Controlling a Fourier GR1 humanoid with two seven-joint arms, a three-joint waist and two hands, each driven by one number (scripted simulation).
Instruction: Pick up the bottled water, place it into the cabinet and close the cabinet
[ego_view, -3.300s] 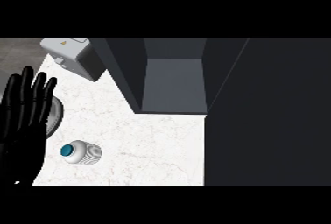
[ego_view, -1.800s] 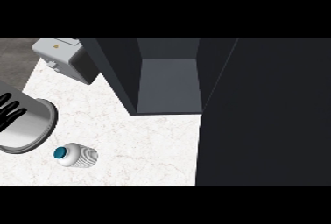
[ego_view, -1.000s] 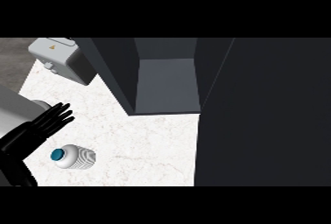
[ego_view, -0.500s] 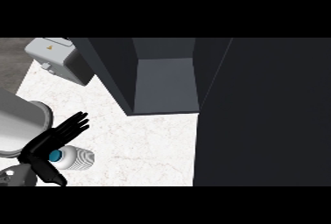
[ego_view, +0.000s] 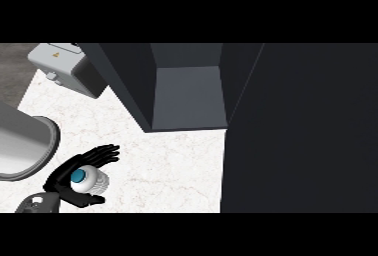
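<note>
Your left hand (ego_view: 65, 181) is at the lower left of the head view, wrapped around the bottle (ego_view: 88, 179). Fingers (ego_view: 100, 154) curl over its far side, thumb (ego_view: 83, 199) hooks under the near side, so the bottle sits in the cup of the hand. You're looking down at its blue cap (ego_view: 77, 175) and white ribbed body. Can't tell whether it is lifted or touching the desk (ego_view: 177, 165).

The bottle is on the white marbled desk, well to the left of the cabinet (ego_view: 188, 90) and nearer the lower edge. The cabinet is open: you see a grey inner floor between dark walls, with nothing visible inside. Its dark door (ego_view: 303, 130) fills the right side of the view, from the cabinet's right wall down to the lower edge.

A grey forearm (ego_view: 33, 206) shows at the bottom left corner behind the hand.

Other stuff: a round metal pot (ego_view: 26, 145) at the left edge, just beside the hand, its rim close to the back of the hand but apart from it. A light grey boxy appliance (ego_view: 66, 67) sits at the top left, up against the cabinet's left wall.

Right hand doesn't show in the view.
</note>
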